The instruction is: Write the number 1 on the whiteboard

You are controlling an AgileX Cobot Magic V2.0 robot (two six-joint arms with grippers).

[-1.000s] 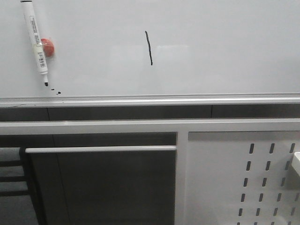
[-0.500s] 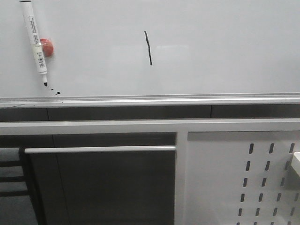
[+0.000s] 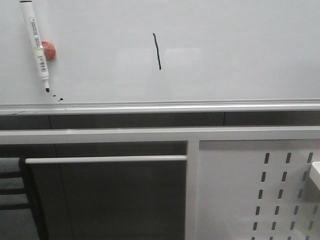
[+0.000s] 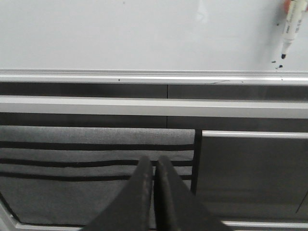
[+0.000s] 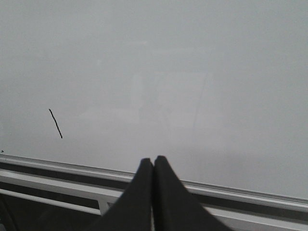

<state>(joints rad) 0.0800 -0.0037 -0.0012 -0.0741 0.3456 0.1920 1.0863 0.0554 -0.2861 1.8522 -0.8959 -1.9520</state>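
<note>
Everything has slid a tiny bit to the left since the earlier picture. On the whiteboard [image 3: 225, 50] the number 1 [image 3: 157, 51] is a thin black slanted line near the middle top. At about 9 o'clock from it a marker [image 3: 36, 45] hangs tip down by a red magnet [image 3: 49, 51], with tiny black specks [image 3: 58, 97] below. Its label is too small to read. Under the silver rail [image 3: 160, 106] sits a white panel with holes [image 3: 260, 190]. The left gripper [image 4: 155, 166] and right gripper [image 5: 153, 166] are both closed, holding nothing.
</note>
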